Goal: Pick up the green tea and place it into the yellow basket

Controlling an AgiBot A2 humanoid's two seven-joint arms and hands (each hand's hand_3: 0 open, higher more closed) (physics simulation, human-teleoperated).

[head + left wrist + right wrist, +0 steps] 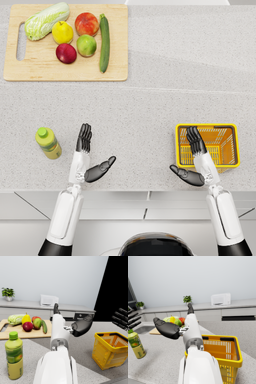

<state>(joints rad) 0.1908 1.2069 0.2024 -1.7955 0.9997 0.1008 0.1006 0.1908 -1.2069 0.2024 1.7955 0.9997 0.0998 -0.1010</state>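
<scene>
Green tea [48, 143] stands upright just beside the empty, spread-fingered left hand [89, 156]

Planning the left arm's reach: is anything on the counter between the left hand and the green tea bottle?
Nothing visible. The green tea bottle stands upright on the counter just outboard of the left hand, which is open and holds nothing, with bare counter between them. The cutting board of produce lies farther back, out of that path.
</scene>
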